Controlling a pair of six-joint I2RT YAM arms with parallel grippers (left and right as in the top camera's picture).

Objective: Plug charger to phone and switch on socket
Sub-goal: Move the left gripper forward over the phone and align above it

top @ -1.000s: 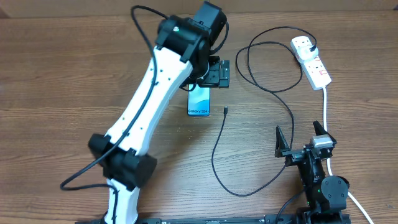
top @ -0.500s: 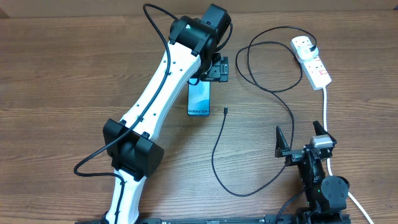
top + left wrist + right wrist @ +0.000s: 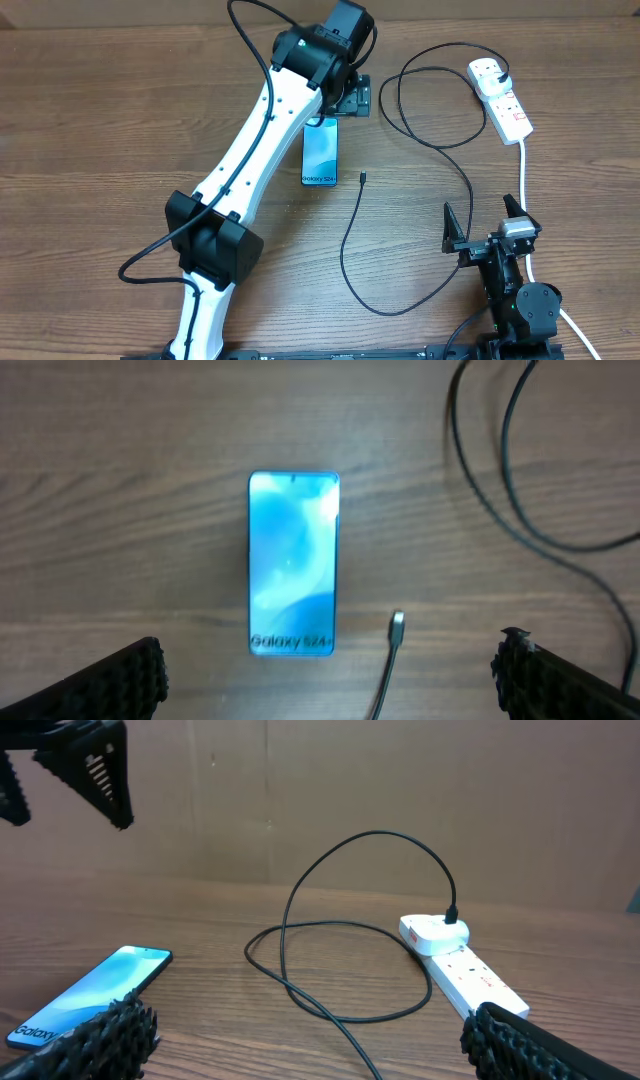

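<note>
while the left gripper (image 3: 330,642) hangs above the wooden table (image 3: 100,130) with its fingers spread wide and nothing between them, the phone (image 3: 320,155) lies flat below it, blue screen up, the "galaxy s24" lettering at the end nearer the robot. the charger (image 3: 345,240) is a thin black cable; its small connector tip (image 3: 362,179) rests on the wood just to the right of the phone's near corner, close but not touching. from there the cable curves toward the robot, swings right, then loops away to the white power strip, the socket (image 3: 503,98), where its black plug (image 3: 503,75) sits in the far outlet. a thick white cord (image 3: 523,165) runs from the strip back past the right gripper (image 3: 481,218), which is held above the table at the near edge, jaws apart and empty, well clear of phone and tip.
</note>
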